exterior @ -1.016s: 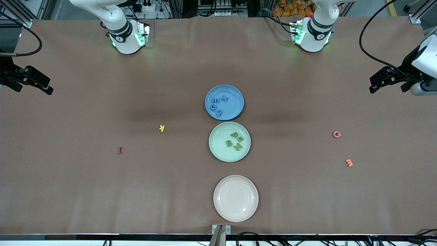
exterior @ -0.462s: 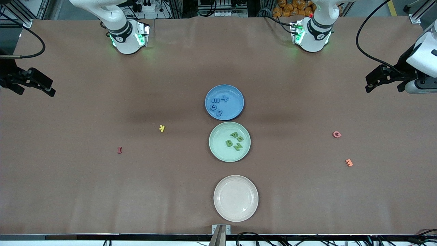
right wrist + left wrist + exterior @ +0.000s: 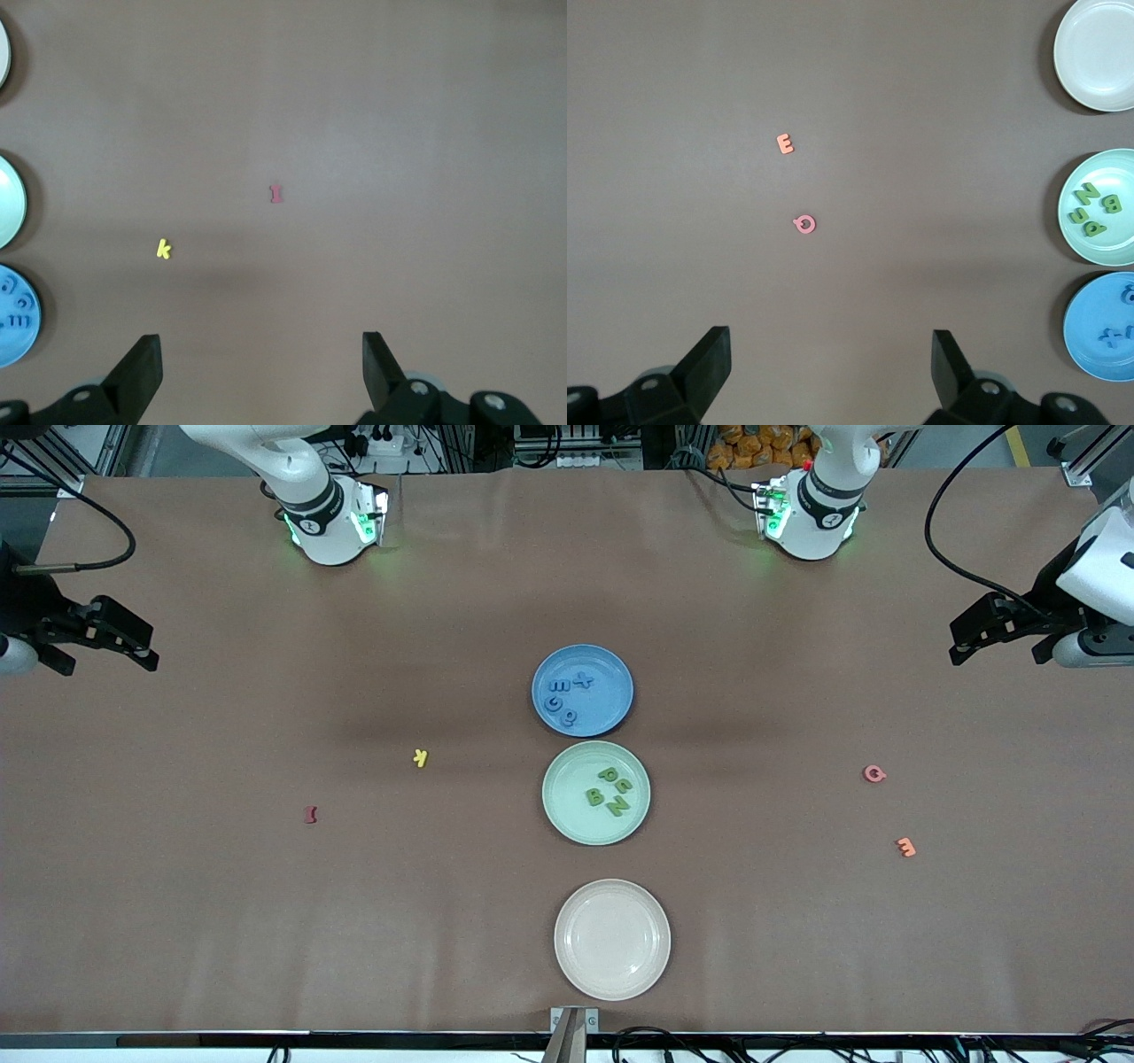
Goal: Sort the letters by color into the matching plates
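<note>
Flat foam blue letters (image 3: 567, 695) lie in the round blue plate (image 3: 611, 669), green letters (image 3: 609, 791) in the mint plate (image 3: 567, 815). The left gripper (image 3: 831, 359) and right gripper (image 3: 261, 361) hang apart-fingered, empty, over the table's ends.

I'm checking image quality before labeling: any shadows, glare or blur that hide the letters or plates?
Front view: soft dark shadow bands cross the table beside the blue plate, hiding nothing; the green letters read sharp.
Left wrist view: even light, the green plate cut by the frame edge.
Right wrist view: a faint shadow near the yellow letter.
</note>
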You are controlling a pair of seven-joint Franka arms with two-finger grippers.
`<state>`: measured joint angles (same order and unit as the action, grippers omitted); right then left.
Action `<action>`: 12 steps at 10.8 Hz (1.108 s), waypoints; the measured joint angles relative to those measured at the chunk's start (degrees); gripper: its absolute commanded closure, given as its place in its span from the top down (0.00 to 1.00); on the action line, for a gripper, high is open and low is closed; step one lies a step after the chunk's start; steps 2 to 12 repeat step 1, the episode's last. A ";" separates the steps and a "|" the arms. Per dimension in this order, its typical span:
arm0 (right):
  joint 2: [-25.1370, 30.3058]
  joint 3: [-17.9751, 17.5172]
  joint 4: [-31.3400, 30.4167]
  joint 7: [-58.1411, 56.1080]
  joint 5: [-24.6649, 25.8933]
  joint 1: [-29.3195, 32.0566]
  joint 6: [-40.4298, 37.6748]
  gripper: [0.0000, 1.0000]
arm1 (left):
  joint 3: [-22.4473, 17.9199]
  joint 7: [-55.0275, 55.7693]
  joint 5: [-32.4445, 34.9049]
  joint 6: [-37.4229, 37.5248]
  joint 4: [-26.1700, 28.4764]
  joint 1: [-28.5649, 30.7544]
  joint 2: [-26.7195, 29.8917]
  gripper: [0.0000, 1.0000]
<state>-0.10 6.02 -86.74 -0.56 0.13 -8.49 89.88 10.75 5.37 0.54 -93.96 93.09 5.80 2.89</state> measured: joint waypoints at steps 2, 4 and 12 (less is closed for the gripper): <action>0.00 -0.27 0.00 -0.27 0.00 -0.07 -0.69 1.00 | 0.00 0.00 0.00 0.00 0.00 0.00 0.00 1.00; 0.00 -0.27 0.00 -0.27 0.00 -0.07 -0.69 1.00 | 0.00 0.00 0.00 0.00 0.00 0.00 0.00 1.00; 0.00 -0.27 0.00 -0.27 0.00 -0.07 -0.69 1.00 | 0.00 0.00 0.00 0.00 0.00 0.00 0.00 1.00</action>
